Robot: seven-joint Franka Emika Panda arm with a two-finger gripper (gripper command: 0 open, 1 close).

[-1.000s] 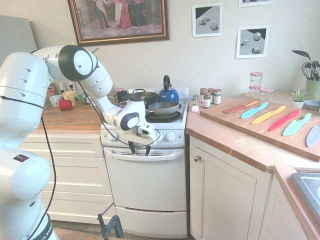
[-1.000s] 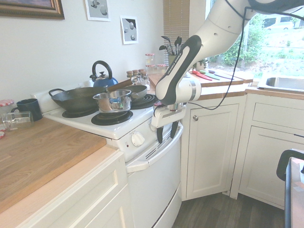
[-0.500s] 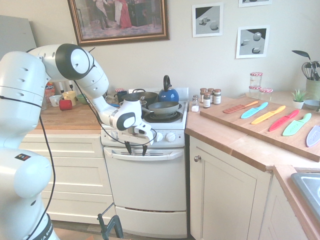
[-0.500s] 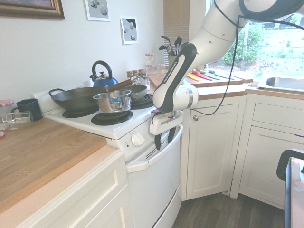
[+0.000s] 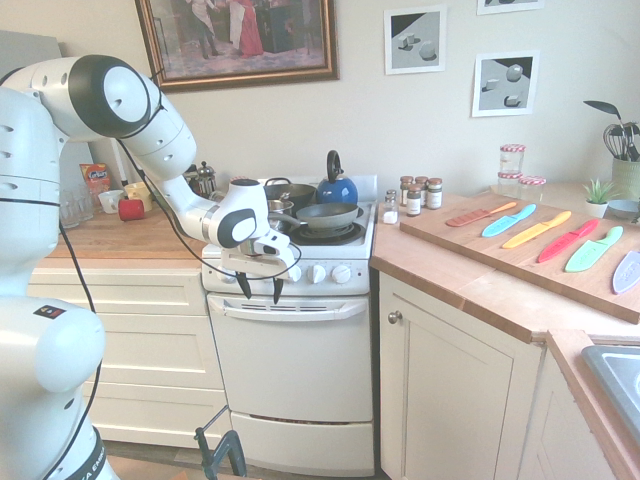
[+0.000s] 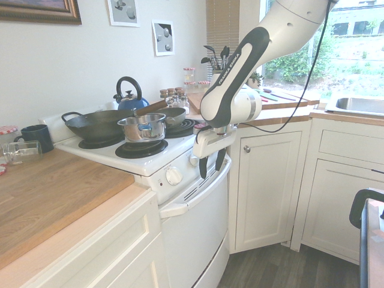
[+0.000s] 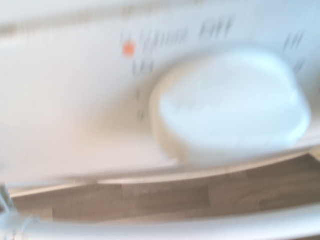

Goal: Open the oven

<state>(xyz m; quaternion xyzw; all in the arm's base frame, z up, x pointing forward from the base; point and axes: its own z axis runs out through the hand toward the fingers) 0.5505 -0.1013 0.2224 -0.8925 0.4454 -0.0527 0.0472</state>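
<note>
The white oven stands between cream cabinets, its front door shut and its bar handle running across the top of the door. My gripper hangs open, fingers pointing down, in front of the left part of the knob panel and just above the handle, holding nothing. From the other side the gripper shows close to the handle of the oven. The wrist view is blurred: a white knob fills it, with the pale handle along the bottom edge and wooden floor between them.
Pans, a steel pot, a wok and a blue kettle crowd the burners. A cream cabinet door adjoins the oven's right side. Spice jars and a board of coloured knives lie on the right counter.
The gripper has shifted left along the knob panel in the first exterior view and risen slightly, while the elbow swung upward. It stays open; the oven door remains shut.
</note>
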